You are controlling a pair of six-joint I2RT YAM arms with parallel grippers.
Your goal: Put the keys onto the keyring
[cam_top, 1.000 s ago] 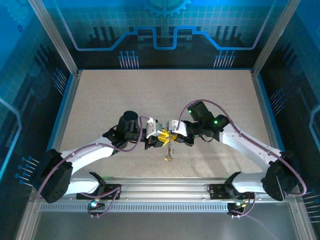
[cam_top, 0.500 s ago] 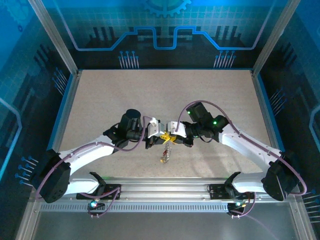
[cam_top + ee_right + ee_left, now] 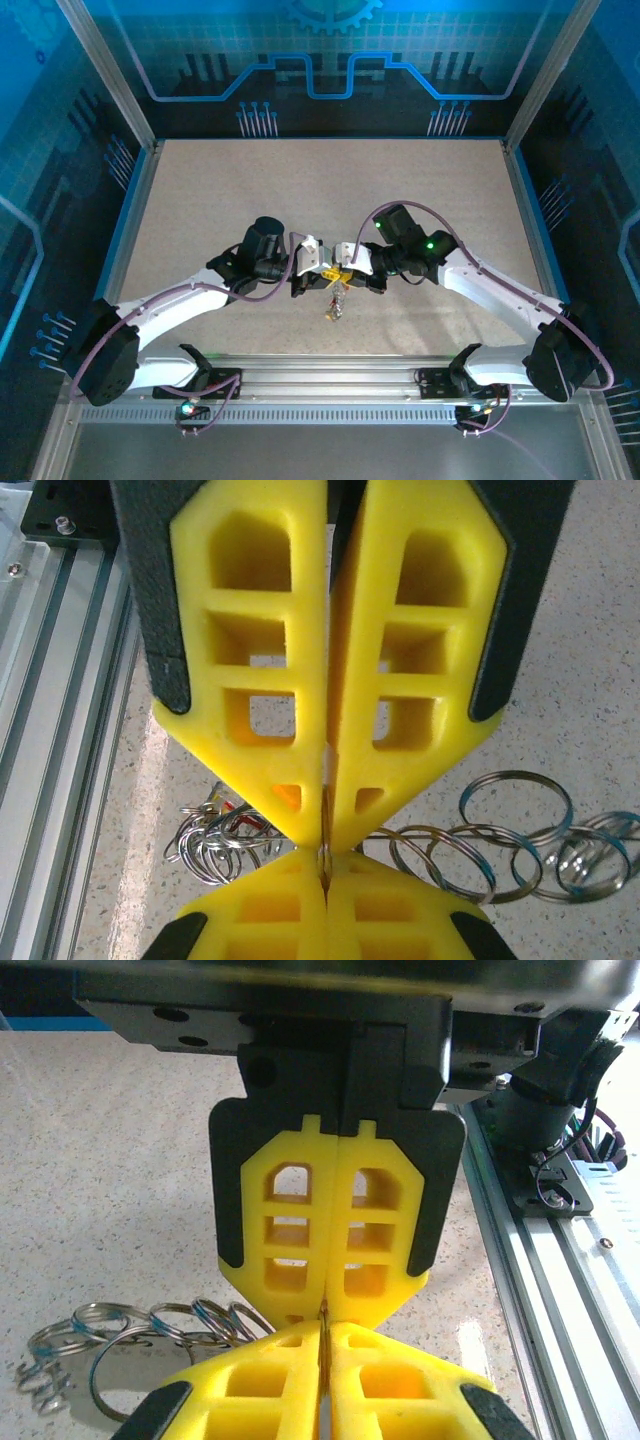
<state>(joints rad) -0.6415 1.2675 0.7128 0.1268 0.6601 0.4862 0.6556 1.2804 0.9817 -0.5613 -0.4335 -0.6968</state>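
My left gripper (image 3: 328,275) and right gripper (image 3: 342,274) meet tip to tip above the table's near middle. Both are shut on the same thin silver wire, the keyring (image 3: 325,1312), seen edge-on between the yellow fingertips. In the left wrist view my left gripper (image 3: 325,1332) sits at the bottom and the right gripper (image 3: 329,1305) faces it from above. The right wrist view has the right gripper (image 3: 325,868) low and the left gripper (image 3: 322,835) above. A bunch of rings with red and yellow keys (image 3: 215,832) hangs below the keyring (image 3: 324,852), as does a chain of linked rings (image 3: 500,842). From above the keys (image 3: 336,303) dangle under the fingertips.
The speckled table (image 3: 300,190) stretches away behind the grippers. An aluminium rail (image 3: 330,375) runs along the near edge, close under the hanging bunch. Metal frame posts (image 3: 110,75) stand at the back corners. Linked rings (image 3: 150,1325) trail left of the fingers.
My left gripper has closed onto the wire and moved slightly right, toward the right gripper. The hanging bunch swung a little left and back. The right gripper stayed shut in place.
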